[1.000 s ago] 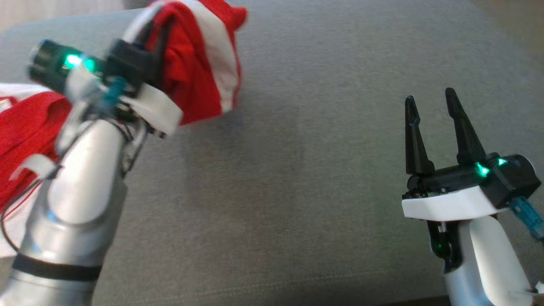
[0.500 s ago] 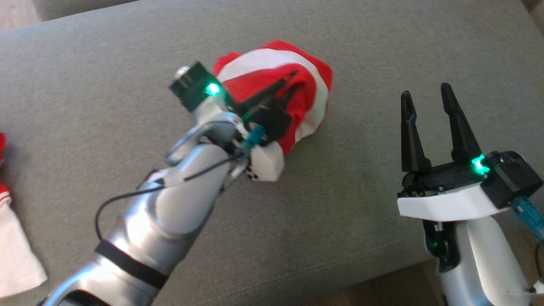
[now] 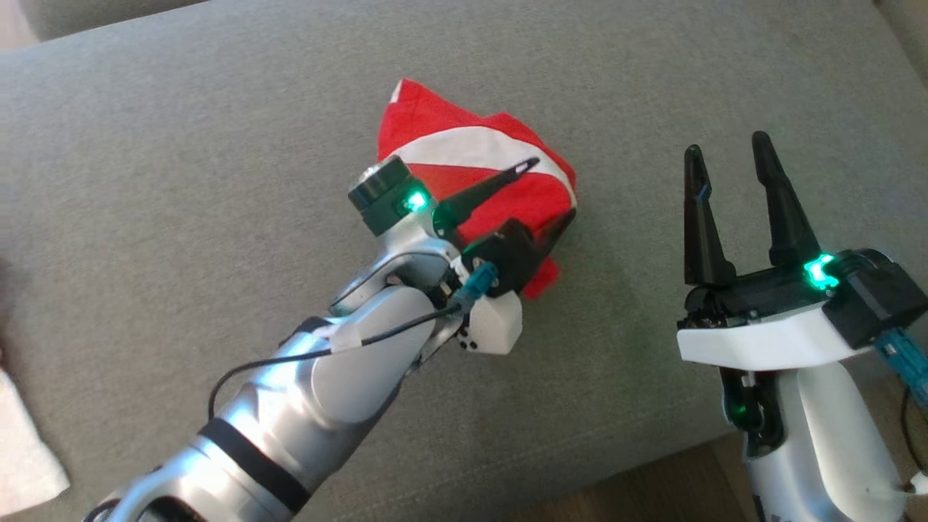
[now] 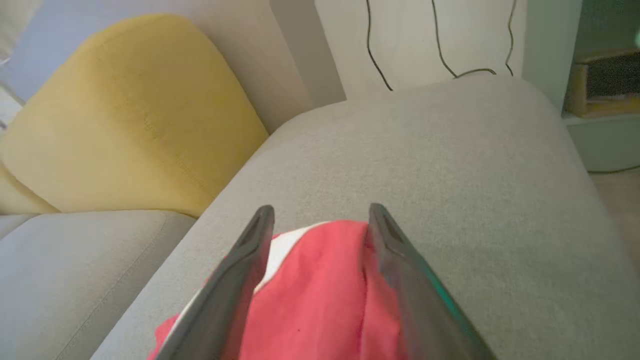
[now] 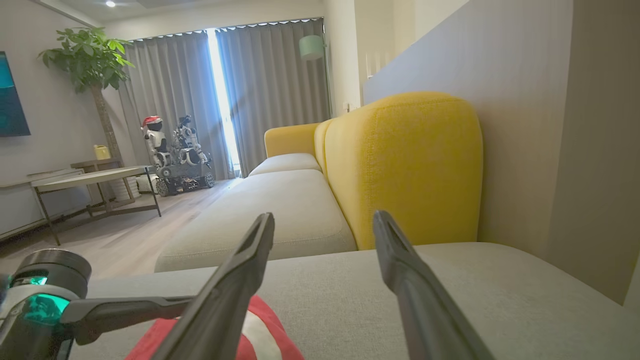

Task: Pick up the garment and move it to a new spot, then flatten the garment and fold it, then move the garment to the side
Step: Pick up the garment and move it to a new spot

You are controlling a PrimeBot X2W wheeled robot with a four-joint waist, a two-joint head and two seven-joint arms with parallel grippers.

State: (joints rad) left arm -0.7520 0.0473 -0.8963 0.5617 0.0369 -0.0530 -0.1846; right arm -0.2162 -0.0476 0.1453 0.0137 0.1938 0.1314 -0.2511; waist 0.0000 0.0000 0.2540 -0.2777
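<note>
The garment [image 3: 471,148], red with a white stripe, lies bunched on the grey sofa cushion [image 3: 181,181]. My left gripper [image 3: 554,187] hangs low over its right part, open, one finger across the cloth and the other at its right edge. In the left wrist view the garment [image 4: 320,290] sits loose between the spread fingers [image 4: 250,260]. My right gripper [image 3: 725,145] stands open and empty, a little to the right of the garment. In the right wrist view a corner of the garment [image 5: 270,335] and my left gripper's finger [image 5: 125,307] show at the lower left.
A white cloth [image 3: 22,449] lies at the left edge. The cushion's front edge runs above wooden floor [image 3: 652,493]. A yellow back cushion [image 4: 125,115] stands behind the seat. Farther off are a low table [image 5: 90,177] and another robot [image 5: 175,150].
My left gripper has opened and let go of the garment, which now rests on the cushion. The head camera has shifted. My right gripper has kept its pose.
</note>
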